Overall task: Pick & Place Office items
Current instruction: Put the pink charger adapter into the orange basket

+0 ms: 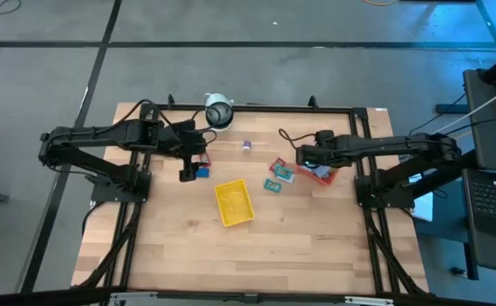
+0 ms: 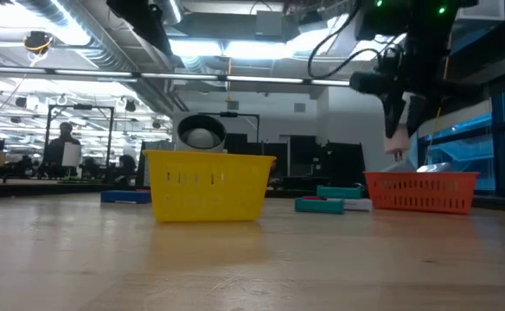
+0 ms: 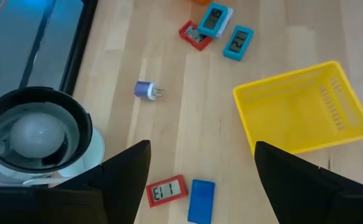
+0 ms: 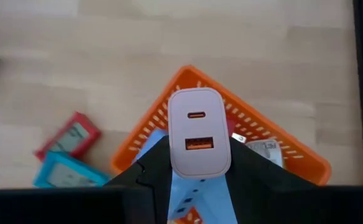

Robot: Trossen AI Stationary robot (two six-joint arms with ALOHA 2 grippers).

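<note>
Left gripper (image 1: 193,172): hanging with fingers spread wide above the small red clock block (image 3: 167,190) and the flat blue block (image 3: 201,200), holding nothing; descending between the two risks nudging one aside, since they are lying just beside each other.
White round device with dark centre (image 3: 35,138): sitting near that arm; a wide swing could be clipping it.
Small lavender plug (image 3: 148,91): lying alone on the wooden table (image 1: 256,255), awaiting pickup.
Yellow plastic mesh tray (image 1: 233,202): sitting mid-table, apparently empty.
Teal clock blocks (image 3: 225,31): resting between the trays, one overlapping a red one.
Right gripper (image 4: 197,163): pinching a pinkish-white charger block (image 4: 197,130) over the orange mesh tray (image 4: 293,155).
Risk: releasing near the rim could be bouncing the charger out.
</note>
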